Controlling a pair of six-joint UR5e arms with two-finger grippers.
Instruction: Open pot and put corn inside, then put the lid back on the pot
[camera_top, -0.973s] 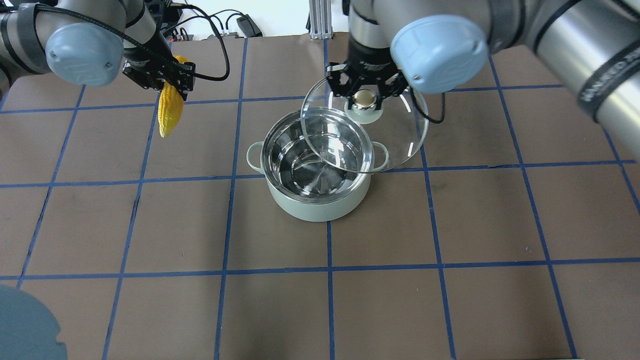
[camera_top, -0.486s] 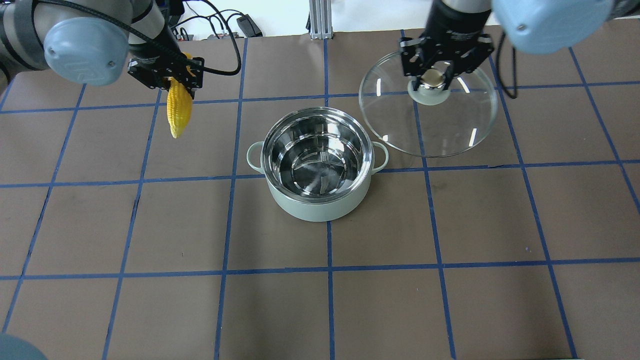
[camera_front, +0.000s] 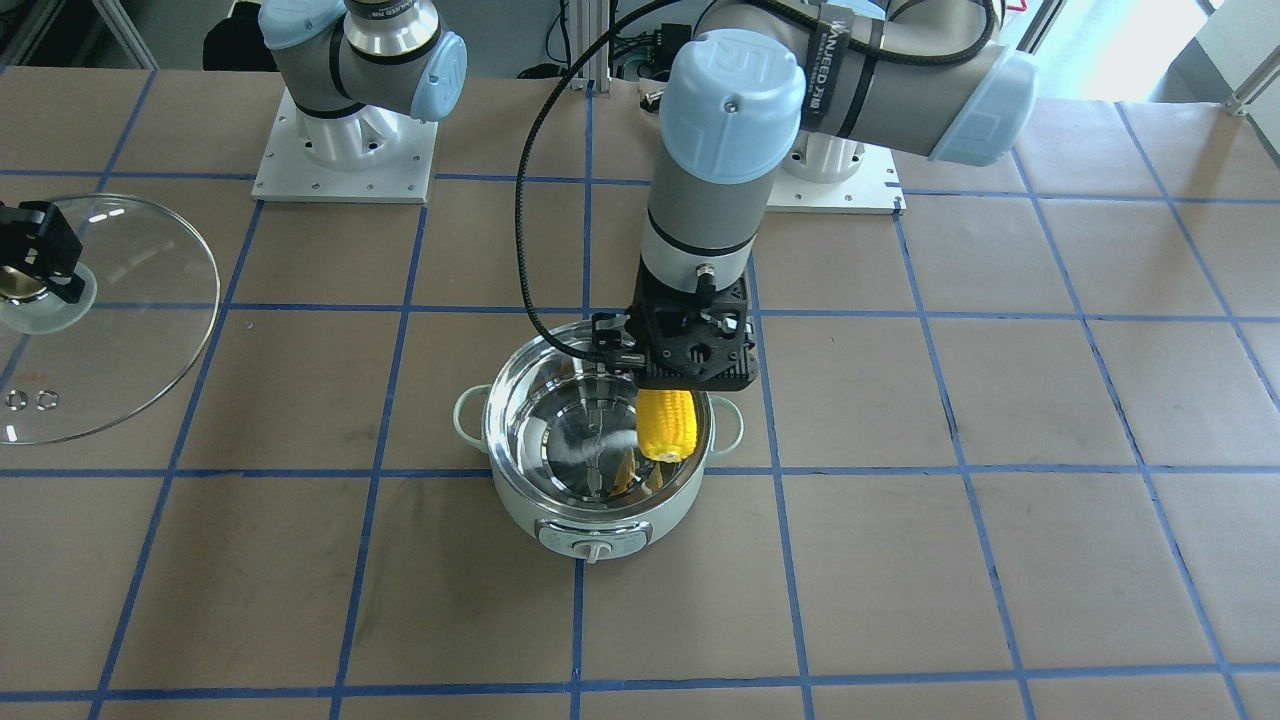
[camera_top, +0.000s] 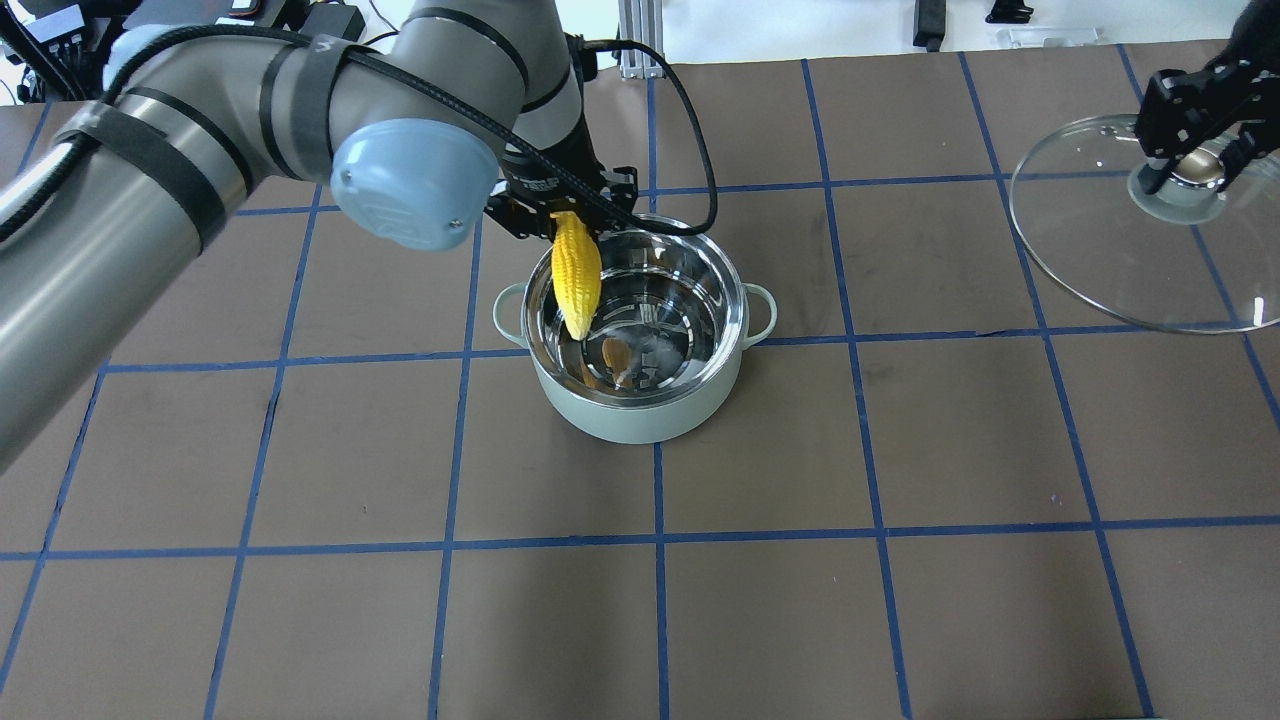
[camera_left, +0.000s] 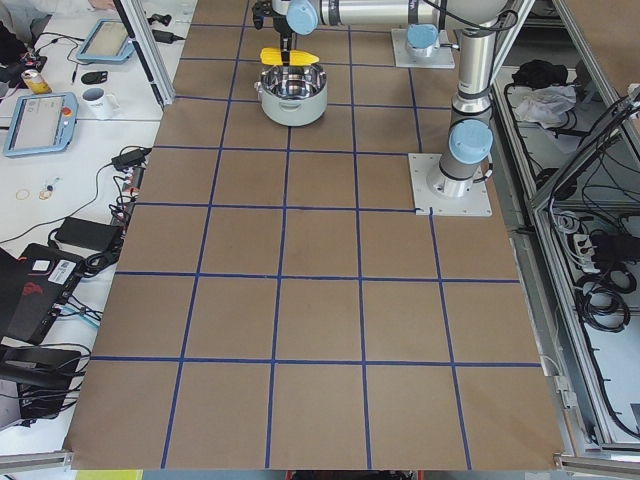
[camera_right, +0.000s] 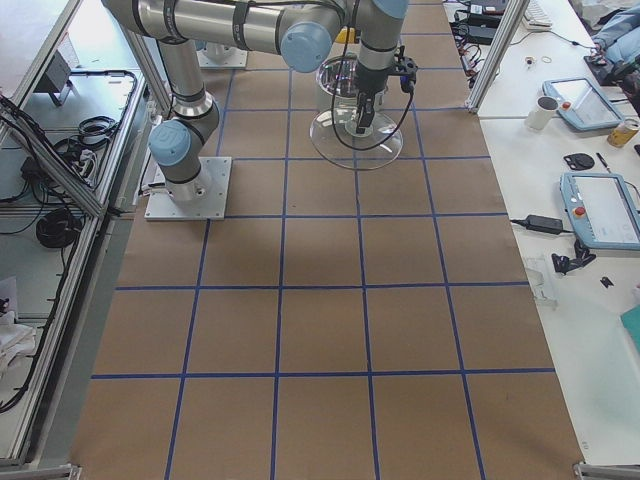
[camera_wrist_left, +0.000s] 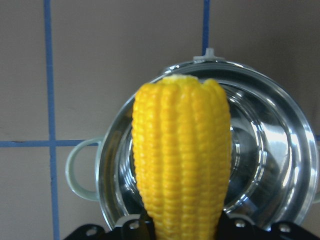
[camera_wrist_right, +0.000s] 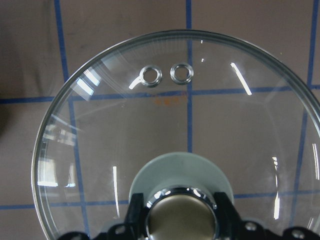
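Observation:
The mint-green pot (camera_top: 640, 410) stands open mid-table, steel inside bare; it also shows in the front view (camera_front: 520, 500) and the left wrist view (camera_wrist_left: 280, 150). My left gripper (camera_top: 563, 212) is shut on the yellow corn (camera_top: 577, 272), which hangs point down over the pot. My right gripper (camera_top: 1195, 170) is shut on the knob of the glass lid (camera_top: 1100, 260), held far right of the pot. The lid shows at the front view's left edge (camera_front: 130, 330) and in the right wrist view (camera_wrist_right: 125, 125).
The brown table (camera_top: 800, 600) has a blue tape grid. The arm bases (camera_front: 345, 160) stand at the far edge in the front view. Side benches with tablets and a mug (camera_left: 97, 100) flank the table.
My left gripper has carried the corn right, from the table's left part to over the pot. My right gripper has carried the lid further right, away from the pot.

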